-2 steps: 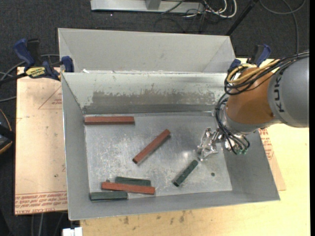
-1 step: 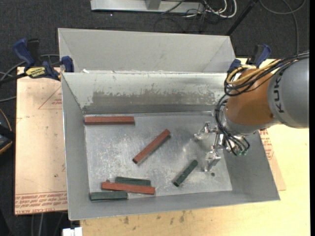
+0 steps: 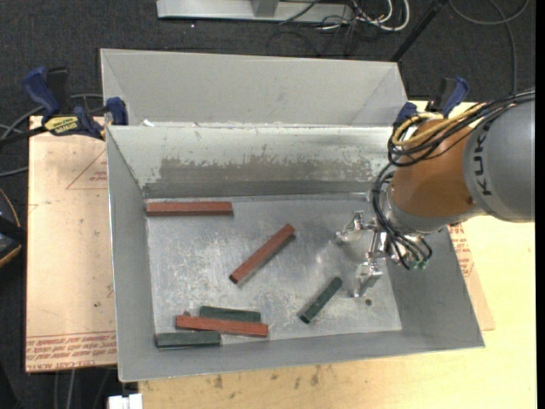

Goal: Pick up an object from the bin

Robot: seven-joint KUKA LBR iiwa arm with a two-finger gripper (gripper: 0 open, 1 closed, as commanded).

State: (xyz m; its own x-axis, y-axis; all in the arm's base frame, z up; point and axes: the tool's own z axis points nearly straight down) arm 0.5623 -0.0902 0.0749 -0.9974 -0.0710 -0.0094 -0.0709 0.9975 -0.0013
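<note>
The grey metal bin [image 3: 255, 156] has a scuffed floor with six slim, straight bars lying on it. The arm [image 3: 443, 177], in an orange cover with black cables looped over it, reaches in from the right and hangs over the right part of the floor.

The longest bars are reddish brown. One [image 3: 188, 209] lies level near the back wall on the left, and another [image 3: 262, 254] lies slanted in the middle. A third red-brown bar [image 3: 223, 325] rests near the front left, just beside a dark green bar [image 3: 230, 314] behind it, with another dark green bar [image 3: 187, 340] in front of it.

The shortest piece is a dark green bar [image 3: 320, 301], slanted, at the front right of the floor. The gripper [image 3: 367, 278] is low, just right of its upper end and holds nothing that can be seen. Whether the gripper is wide or narrow cannot be told.
</note>
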